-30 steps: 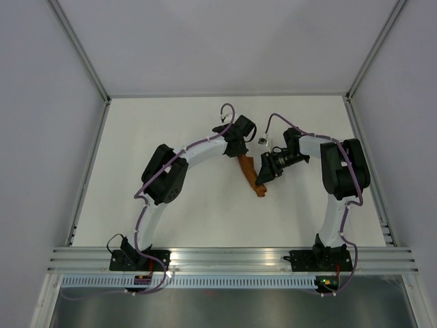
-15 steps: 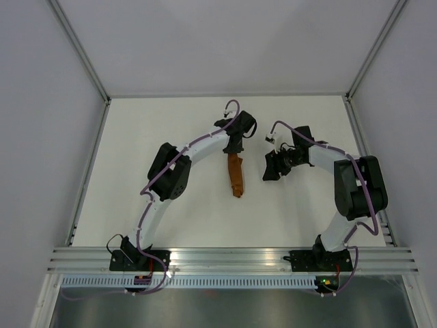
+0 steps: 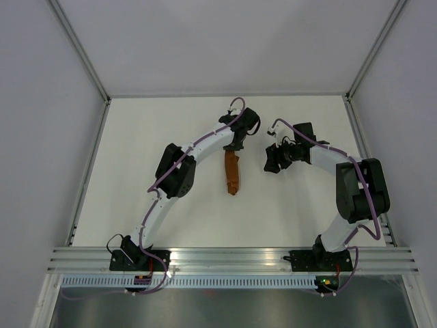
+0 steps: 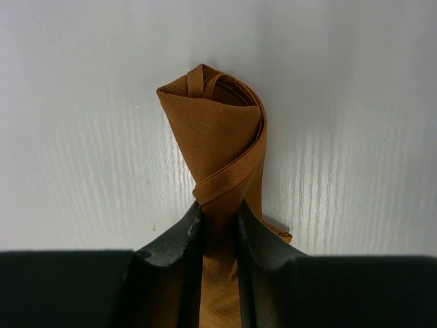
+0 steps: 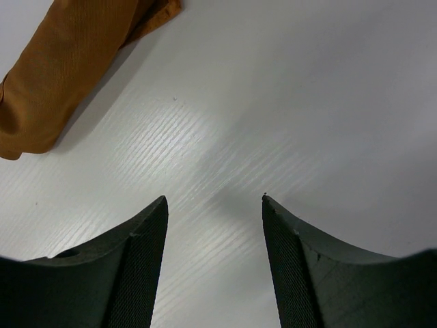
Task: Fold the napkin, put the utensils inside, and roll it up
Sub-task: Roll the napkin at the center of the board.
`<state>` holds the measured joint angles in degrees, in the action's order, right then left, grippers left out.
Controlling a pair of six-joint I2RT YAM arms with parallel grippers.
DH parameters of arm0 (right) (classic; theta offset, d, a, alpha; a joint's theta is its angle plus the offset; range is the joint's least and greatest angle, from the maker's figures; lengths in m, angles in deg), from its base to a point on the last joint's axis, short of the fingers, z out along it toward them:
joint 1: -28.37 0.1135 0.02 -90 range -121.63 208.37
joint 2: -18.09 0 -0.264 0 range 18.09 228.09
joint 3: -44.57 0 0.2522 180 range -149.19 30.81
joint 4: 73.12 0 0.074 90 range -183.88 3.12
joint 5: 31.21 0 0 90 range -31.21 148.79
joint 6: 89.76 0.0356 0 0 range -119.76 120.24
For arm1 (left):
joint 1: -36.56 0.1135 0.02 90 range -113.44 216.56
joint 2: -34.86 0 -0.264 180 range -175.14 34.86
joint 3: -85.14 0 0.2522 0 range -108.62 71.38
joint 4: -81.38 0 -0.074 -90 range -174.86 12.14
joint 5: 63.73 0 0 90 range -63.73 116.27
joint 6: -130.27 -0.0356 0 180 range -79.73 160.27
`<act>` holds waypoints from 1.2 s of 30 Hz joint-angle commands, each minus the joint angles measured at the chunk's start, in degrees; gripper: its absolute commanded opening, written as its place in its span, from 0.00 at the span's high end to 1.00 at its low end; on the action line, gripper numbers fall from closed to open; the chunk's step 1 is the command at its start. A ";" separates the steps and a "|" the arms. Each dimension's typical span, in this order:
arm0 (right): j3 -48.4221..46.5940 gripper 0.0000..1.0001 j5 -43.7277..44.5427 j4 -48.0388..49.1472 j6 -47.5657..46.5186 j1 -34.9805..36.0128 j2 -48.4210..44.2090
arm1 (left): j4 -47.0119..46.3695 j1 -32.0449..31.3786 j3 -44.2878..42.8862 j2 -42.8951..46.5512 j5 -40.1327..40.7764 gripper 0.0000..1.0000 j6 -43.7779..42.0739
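The napkin (image 3: 232, 175) is a tight rust-orange roll, pointing from mid-table toward the near edge. My left gripper (image 3: 235, 147) is shut on the roll's far end. In the left wrist view the napkin (image 4: 218, 133) sticks out past the black fingers (image 4: 179, 236), and the left gripper (image 4: 218, 210) pinches it. My right gripper (image 3: 271, 164) stands open to the right of the roll, apart from it. In the right wrist view the right gripper (image 5: 215, 199) has only bare table between its fingers, with the napkin (image 5: 65, 72) at the upper left. The utensils are hidden.
The white table (image 3: 136, 171) is walled by grey panels, with a metal rail (image 3: 232, 258) along the near edge. The two arms arch inward from their bases toward the middle.
The right gripper came off the roll and drew back to the right. The left gripper swung the roll from a slant to almost straight and shifted it slightly left.
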<state>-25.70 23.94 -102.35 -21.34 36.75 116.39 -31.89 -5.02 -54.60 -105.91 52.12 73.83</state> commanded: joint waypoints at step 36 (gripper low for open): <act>1.76 0.40 7.52 7.73 4.71 -0.12 -1.53 | 7.94 -1.92 -6.04 -3.64 9.66 0.52 -12.38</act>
<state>-24.22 30.43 -96.19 -16.49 36.75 116.37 -23.30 -6.66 -59.38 -111.60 65.67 62.57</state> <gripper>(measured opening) 0.602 0.471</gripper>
